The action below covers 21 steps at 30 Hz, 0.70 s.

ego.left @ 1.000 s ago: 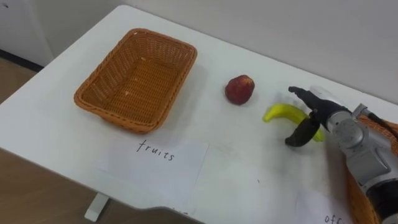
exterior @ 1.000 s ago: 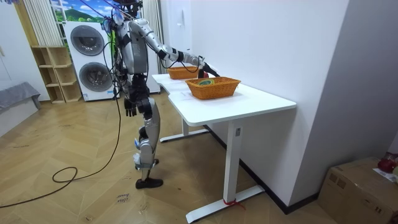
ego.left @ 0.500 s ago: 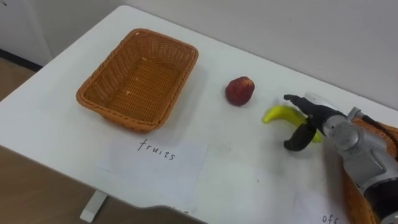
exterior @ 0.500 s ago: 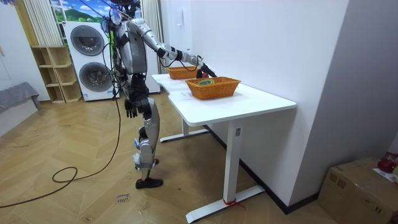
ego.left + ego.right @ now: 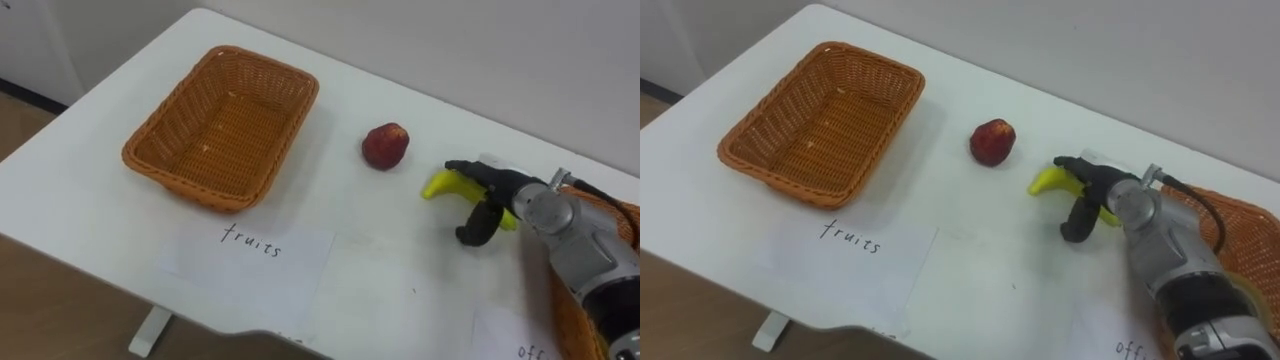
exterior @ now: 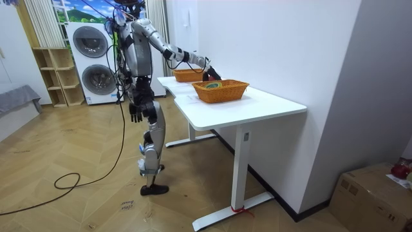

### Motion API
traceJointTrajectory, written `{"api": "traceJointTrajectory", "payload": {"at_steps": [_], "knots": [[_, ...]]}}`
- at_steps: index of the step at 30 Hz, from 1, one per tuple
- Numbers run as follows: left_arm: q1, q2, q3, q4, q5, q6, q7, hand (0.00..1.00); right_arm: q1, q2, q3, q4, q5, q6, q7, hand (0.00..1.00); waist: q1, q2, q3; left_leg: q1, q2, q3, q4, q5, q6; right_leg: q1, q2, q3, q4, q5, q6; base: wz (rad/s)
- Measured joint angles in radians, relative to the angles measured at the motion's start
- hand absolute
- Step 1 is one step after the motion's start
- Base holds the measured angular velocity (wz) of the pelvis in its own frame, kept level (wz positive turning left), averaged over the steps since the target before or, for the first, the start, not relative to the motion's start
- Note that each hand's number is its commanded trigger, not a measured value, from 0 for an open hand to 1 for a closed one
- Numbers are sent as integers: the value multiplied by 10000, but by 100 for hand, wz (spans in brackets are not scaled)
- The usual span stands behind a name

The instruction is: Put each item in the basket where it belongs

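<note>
- Rectangular orange-brown basket [image 5: 220, 125]: woven wicker, rough ribbed weave, matt.
- White worktop [image 5: 400, 250]: smooth, with a faint sheen.
- White lettered sheet [image 5: 250, 255]: thin matt paper.
- Round red apple [image 5: 385, 145]: smooth, slightly glossy skin.
- Yellow banana [image 5: 442, 183]: smooth matt peel.
- Right hand [image 5: 502, 192]: black fingers [image 5: 468, 169] that look like matt plastic; grey metal wrist.
- Herringbone floor [image 6: 77, 206]: satin wood.

White desk [image 6: 257, 106], herringbone wood floor [image 6: 77, 206]

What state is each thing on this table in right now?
Left basket: empty.
Apple: lying on table, untouched.
Banana: lying on table, not yet gripped.
Right hand: open, straddling banana.
Left hand: hanging at side.
</note>
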Motion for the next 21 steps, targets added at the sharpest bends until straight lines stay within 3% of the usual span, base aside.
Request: {"api": "traceJointTrajectory", "payload": {"at_steps": [15,21], "knots": [[-249,94,-190,-14,89,4,-175,0,49,-163,315,42,-127,323,505,0,459,-131,23,34,14,10,29,7,-11,7,2,-54,5,6,-10,0],[-246,101,-191,-14,85,4,-143,0,47,-172,305,8,-171,409,672,0,487,-129,23,46,20,8,30,7,-12,6,8,-51,2,8,-13,0]]}}
